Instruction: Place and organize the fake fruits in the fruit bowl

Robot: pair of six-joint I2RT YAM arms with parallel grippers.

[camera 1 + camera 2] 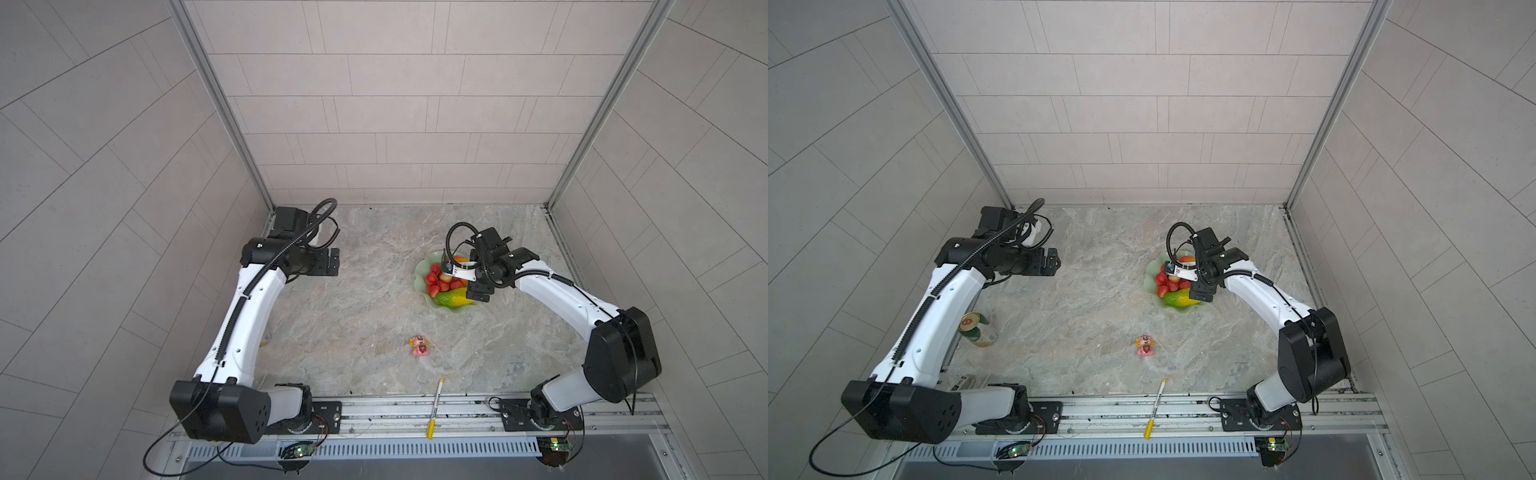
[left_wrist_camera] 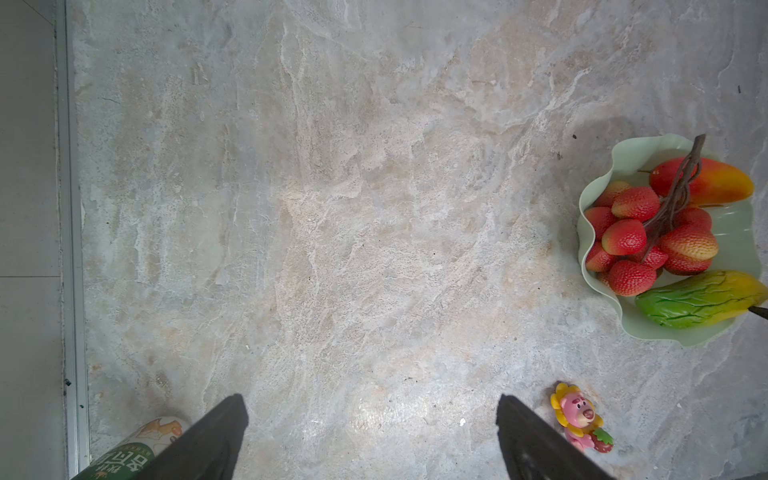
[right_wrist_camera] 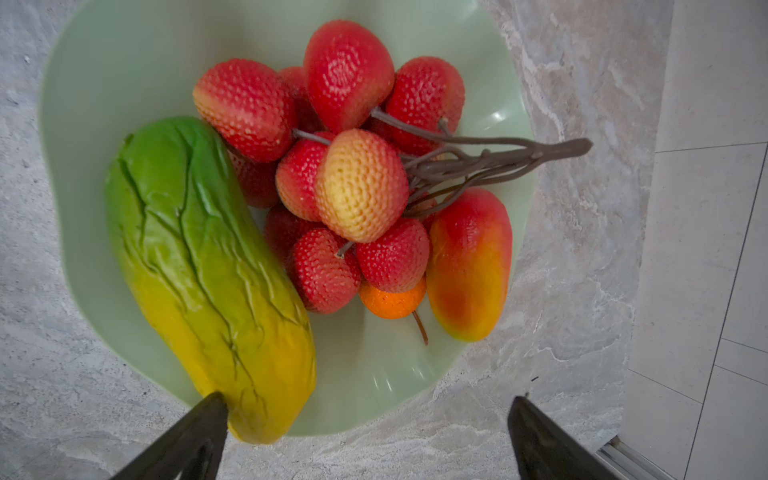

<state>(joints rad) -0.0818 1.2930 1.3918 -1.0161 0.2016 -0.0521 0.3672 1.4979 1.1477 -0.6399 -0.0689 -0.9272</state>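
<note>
Four imitation fruits, all lying inside one pale mint-green glossy bowl with wavy scalloped rim [image 1: 420,277]. Both top views: the bowl stands on the grey marbled tabletop [image 1: 353,316], right of centre. Contents visible there are a red lychee bunch with brown stem [image 1: 439,283] in the middle, a red-yellow mango [image 1: 459,259] at the far side, and an elongated green-to-yellow fruit [image 1: 452,298] along the near rim. Over the bowl's right part hangs the right gripper [image 1: 477,283]. Well apart from it, at far left above bare tabletop, is the left gripper [image 1: 325,262]. Other items: a small pink figurine [image 1: 420,345] on the table nearer than the bowl, and a yellow-and-white pen [image 1: 435,409] lying across the table's front edge onto the metal rail [image 1: 374,409]. A green-and-cream drink can [image 1: 978,330] stands beside the left arm, seen in a top view. Left wrist view: the left gripper's dark fingers [image 2: 208,444] stand wide apart with only tabletop between them. Right wrist view: the right gripper's fingers [image 3: 195,436] are spread wide and hold nothing. One tip meets the yellow end of the elongated fruit, though contact cannot be told, and the other is over the table beside the bowl. A small orange [image 3: 392,301] sits tucked under the lychee bunch, just beside the mango.
</note>
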